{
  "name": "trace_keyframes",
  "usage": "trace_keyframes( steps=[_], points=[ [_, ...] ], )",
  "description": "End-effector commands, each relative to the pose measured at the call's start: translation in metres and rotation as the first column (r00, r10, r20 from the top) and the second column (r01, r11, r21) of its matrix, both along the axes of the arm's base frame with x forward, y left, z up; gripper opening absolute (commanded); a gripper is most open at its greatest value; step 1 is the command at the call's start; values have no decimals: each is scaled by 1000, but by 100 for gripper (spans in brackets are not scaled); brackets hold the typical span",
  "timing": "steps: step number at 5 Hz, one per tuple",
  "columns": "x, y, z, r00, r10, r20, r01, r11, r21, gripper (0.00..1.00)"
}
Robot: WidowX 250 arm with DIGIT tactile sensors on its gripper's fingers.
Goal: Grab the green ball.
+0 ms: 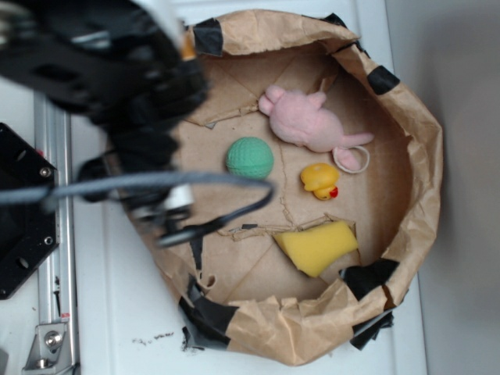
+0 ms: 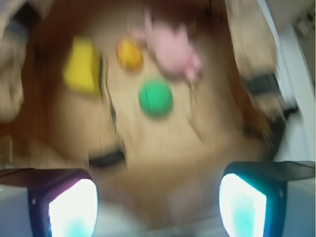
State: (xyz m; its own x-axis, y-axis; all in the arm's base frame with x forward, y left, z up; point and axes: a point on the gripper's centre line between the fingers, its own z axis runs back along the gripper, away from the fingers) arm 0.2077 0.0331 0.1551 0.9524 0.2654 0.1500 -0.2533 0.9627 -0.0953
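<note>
The gripper [image 2: 158,202] is hanging with its two pale pads [image 2: 71,207] standing far apart at the bottom corners of the wrist view, nothing lying between them. In the exterior view the black arm [image 1: 117,70] is looming, out of focus, over the left rim of the enclosure, a grey cable [image 1: 141,183] looping beneath it; the fingertips themselves are not showing clearly there.

Out ahead of the wide jaws, the green ball [image 2: 155,98] is sitting alone on the cardboard floor [image 1: 234,269], well apart from the pads. It is showing as a small teal-green sphere [image 1: 250,158] with a dimpled, knitted-looking surface, slightly larger than the yellow rubber duck [image 1: 321,180] lying near it. A pink plush toy [image 1: 305,121] is resting just beyond the ball, a thin loop trailing at its end toward the duck, and a yellow sponge wedge [image 1: 318,246] is lying close to the near wall.

All four things are sitting inside a shallow ring of crumpled brown paper [image 1: 418,156], its wall patched with strips of black tape [image 1: 208,35]. The paper ring is resting on a white tabletop [image 1: 117,312], with a silver metal rail [image 1: 55,258] and a black plate [image 1: 23,211] running along the left edge. The wrist view is blurring heavily, smearing the ball's texture into plain green.
</note>
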Motion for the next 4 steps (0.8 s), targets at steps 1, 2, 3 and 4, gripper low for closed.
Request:
trace_keyframes(
  steps=[1, 2, 3, 4],
  points=[
    [42, -9, -43, 998, 36, 50, -35, 999, -23, 100],
    [44, -11, -74, 1000, 8, 5, -8, 999, -43, 100],
    [49, 4, -101, 999, -35, -39, 36, 999, 22, 100],
    [54, 2, -120, 994, -57, -95, 71, 986, 152, 89]
  ],
)
